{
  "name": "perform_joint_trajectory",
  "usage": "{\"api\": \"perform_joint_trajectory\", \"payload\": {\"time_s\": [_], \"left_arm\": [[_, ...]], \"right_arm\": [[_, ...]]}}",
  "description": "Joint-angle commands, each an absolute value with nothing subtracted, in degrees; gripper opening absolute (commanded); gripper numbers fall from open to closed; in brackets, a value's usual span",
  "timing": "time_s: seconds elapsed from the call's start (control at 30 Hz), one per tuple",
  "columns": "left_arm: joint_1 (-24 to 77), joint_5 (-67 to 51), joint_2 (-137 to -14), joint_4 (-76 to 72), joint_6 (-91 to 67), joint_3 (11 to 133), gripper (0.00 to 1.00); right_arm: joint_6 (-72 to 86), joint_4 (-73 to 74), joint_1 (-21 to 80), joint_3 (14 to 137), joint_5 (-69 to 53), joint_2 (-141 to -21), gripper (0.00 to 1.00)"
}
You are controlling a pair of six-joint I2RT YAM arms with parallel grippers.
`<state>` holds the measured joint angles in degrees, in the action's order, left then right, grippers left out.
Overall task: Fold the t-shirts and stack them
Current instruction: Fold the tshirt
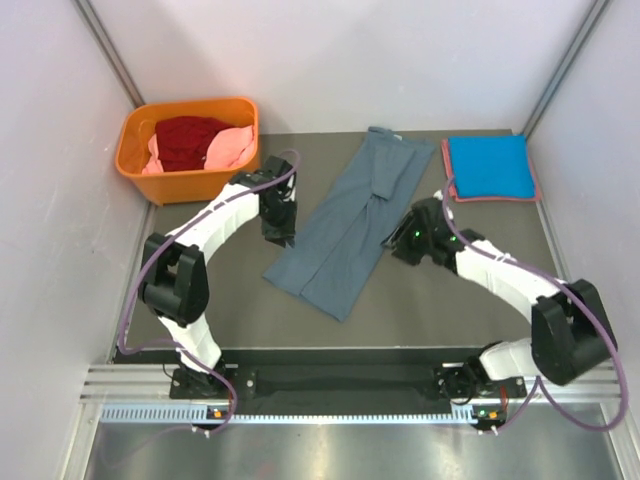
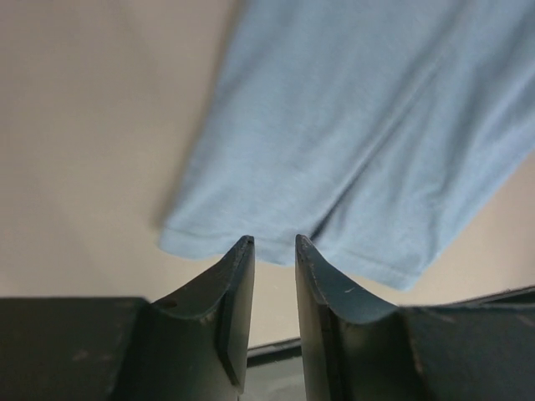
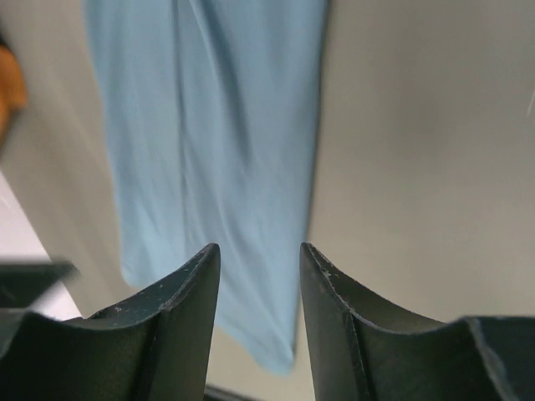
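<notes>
Slate grey-blue t-shirt lies as a long strip across the table; our left gripper and right gripper flank it, jaws parted, empty. We should pinch both hem corners evenly, we judge.

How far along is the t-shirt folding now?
Done: a folded bright blue tee lies on a salmon-red tee, far right. In hand: the grey-blue tee is folded into a long strip; left gripper and right gripper open beside it. Left: dark red tee and pink tee in the orange basket.
</notes>
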<state>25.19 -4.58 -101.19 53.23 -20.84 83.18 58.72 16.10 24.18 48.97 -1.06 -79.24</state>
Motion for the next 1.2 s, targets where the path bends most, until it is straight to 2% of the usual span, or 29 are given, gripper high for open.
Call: {"api": "perform_joint_trajectory", "payload": {"time_s": [0.0,0.2,0.37,0.5,0.73,1.0,1.17], "left_arm": [[23.3,-6.4,-98.7,50.7,-17.3,82.5,0.32],[21.2,-4.3,-99.1,50.4,-15.4,75.9,0.31],[19.3,-6.6,-99.8,48.3,-14.8,70.8,0.26],[19.1,-6.4,-102.2,47.9,-15.4,70.3,0.21],[18.7,-5.9,-106.1,46.9,-16.8,67.7,0.19],[18.7,-5.5,-104.6,47.1,-17.6,64.8,0.19],[18.8,-6.5,-100.2,49.5,-17.4,67.0,0.22]], "right_arm": [[67.0,17.7,31.1,45.8,5.5,-73.3,0.44],[76.5,13.1,43.8,39.2,6.4,-72.2,0.43],[80.4,14.2,53.7,41.3,11.1,-77.1,0.42],[82.9,12.8,56.1,41.6,12.0,-80.4,0.42],[83.7,14.4,57.8,42.5,14.2,-83.0,0.41],[83.2,15.1,59.9,44.7,13.2,-86.0,0.41],[83.4,15.5,61.0,43.8,13.1,-85.9,0.4]]}}
